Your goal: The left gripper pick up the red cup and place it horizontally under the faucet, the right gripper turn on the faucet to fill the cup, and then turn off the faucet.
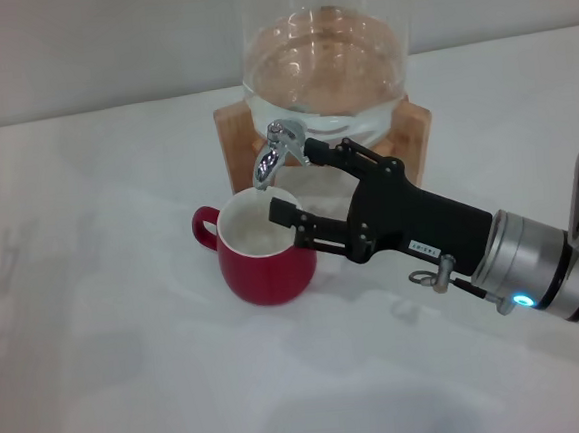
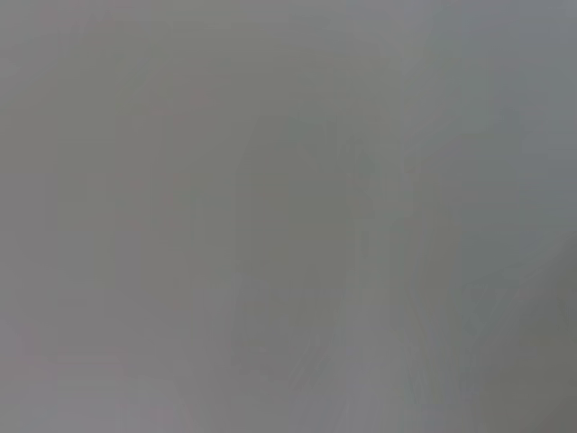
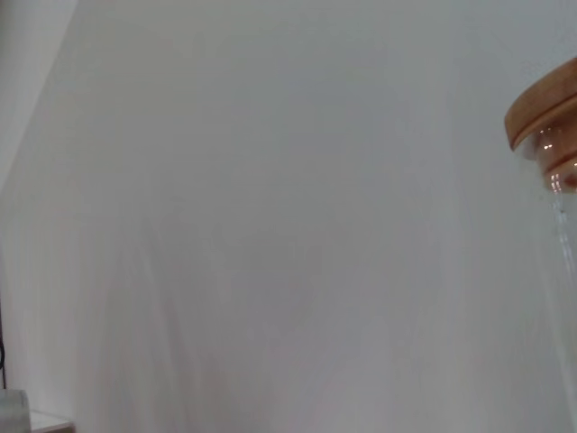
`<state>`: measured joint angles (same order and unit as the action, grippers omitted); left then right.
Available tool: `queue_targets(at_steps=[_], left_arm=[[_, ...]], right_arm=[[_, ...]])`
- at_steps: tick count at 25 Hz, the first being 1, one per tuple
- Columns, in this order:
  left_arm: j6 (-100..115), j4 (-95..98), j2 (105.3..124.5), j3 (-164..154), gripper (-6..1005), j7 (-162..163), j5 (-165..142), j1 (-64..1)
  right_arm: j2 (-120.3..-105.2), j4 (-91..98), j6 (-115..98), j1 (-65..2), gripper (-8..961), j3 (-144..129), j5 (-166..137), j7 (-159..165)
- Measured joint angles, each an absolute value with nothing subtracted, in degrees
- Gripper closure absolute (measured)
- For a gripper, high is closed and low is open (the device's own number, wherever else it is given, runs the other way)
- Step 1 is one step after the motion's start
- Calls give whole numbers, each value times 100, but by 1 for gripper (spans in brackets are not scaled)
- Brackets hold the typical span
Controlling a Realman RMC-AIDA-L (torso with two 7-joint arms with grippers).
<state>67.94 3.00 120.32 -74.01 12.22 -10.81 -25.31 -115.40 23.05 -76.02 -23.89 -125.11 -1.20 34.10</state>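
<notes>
The red cup (image 1: 269, 264) stands upright on the white table, its handle pointing left and its white inside directly below the spout of the chrome faucet (image 1: 276, 149). My right gripper (image 1: 295, 181) reaches in from the right and is open. Its upper finger lies just right of the faucet and its lower finger sits over the cup's rim. Nothing is held between the fingers. The left gripper is out of view; the left wrist view shows only plain grey.
The faucet sits on a clear glass dispenser (image 1: 323, 63) holding water, on a wooden stand (image 1: 415, 131) behind the cup. The dispenser's wooden lid (image 3: 544, 106) shows in the right wrist view against a pale wall. White table (image 1: 111, 371) spreads left and in front.
</notes>
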Motion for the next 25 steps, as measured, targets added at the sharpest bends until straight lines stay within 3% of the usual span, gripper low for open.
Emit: queue_targets(at_steps=[25], left_arm=[[6802,307,12023,-7400,221,1222,-1081,-2518]], right_arm=[[-11540,2681,-7498,-2251,82,-12645,-290,3419]])
